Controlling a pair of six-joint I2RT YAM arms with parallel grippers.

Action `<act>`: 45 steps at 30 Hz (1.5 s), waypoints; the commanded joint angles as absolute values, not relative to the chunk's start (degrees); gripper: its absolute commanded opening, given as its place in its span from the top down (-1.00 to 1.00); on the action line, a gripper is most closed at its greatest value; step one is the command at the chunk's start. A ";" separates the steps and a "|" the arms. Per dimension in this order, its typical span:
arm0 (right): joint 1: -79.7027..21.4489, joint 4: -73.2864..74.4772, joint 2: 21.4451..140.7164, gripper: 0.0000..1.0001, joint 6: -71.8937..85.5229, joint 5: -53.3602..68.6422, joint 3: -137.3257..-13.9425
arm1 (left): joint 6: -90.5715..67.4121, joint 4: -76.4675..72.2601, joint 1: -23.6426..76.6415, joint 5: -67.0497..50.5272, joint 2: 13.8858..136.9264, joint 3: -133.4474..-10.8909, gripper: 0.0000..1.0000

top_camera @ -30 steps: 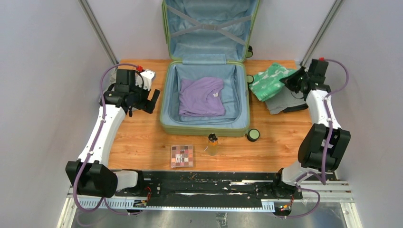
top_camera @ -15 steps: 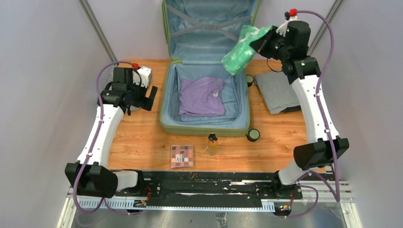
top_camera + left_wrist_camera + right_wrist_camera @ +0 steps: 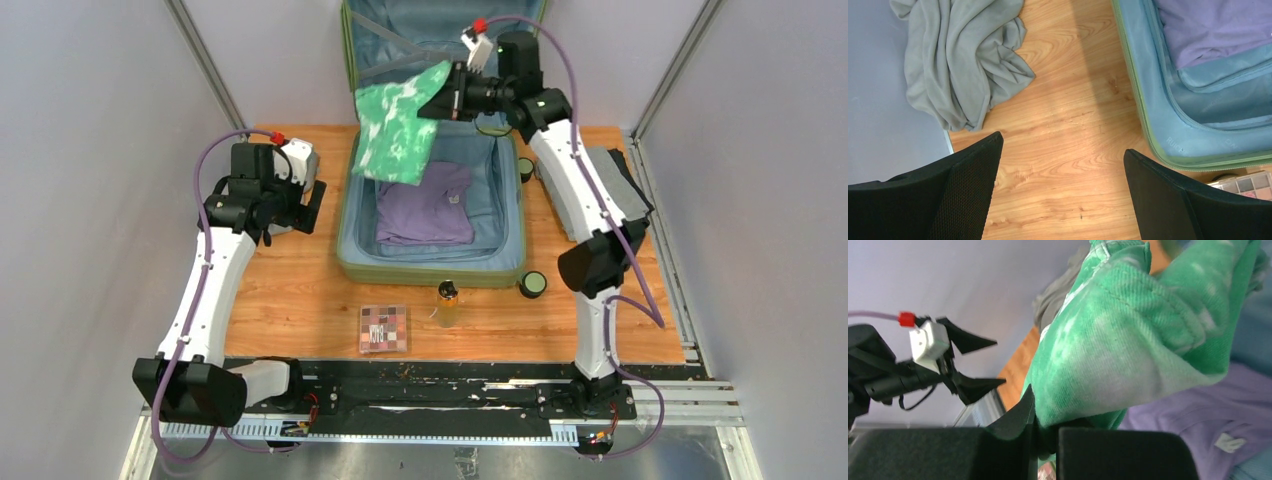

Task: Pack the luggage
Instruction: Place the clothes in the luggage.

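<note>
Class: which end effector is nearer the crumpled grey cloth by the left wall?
Left. The left end effector hovers open close beside the cloth; the right end effector is across the table over the luggage, gripping a green garment.

Green-and-white garment [image 3: 395, 125] hangs from right gripper [image 3: 447, 100] | purple shirt [image 3: 425, 205] lies below it | crumpled grey cloth [image 3: 960, 60] ahead-left of left gripper [image 3: 1063, 145] | makeup palette [image 3: 383, 328], amber bottle [image 3: 447, 302] well behind both grippers

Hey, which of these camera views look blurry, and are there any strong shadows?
Right wrist view: green garment, very close, looks soft; background blurred. Left wrist view: wooden table sharp, a faint shadow band across it, fingers dark. Top view: sharp, evenly lit.
</note>
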State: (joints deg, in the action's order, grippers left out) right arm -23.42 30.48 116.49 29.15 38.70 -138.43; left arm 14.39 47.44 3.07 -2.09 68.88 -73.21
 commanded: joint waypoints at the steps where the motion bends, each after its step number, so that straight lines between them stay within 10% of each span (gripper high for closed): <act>1: -24.24 28.91 119.96 1.00 29.20 56.50 -141.82 | 14.86 48.53 2.59 -1.04 67.49 -74.19 -0.92; 38: -22.24 15.86 134.20 1.00 32.83 78.24 -136.65 | 13.43 48.60 2.56 -2.91 67.59 -74.96 -0.92; 45: -15.70 39.39 131.35 1.00 11.96 66.68 -130.43 | 13.10 48.52 2.55 -3.45 68.61 -75.20 -0.92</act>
State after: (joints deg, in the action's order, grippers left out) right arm -19.77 24.25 134.50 25.19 72.25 -129.49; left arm 13.82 48.07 3.07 -2.44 68.71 -73.69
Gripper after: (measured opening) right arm 0.092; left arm 0.960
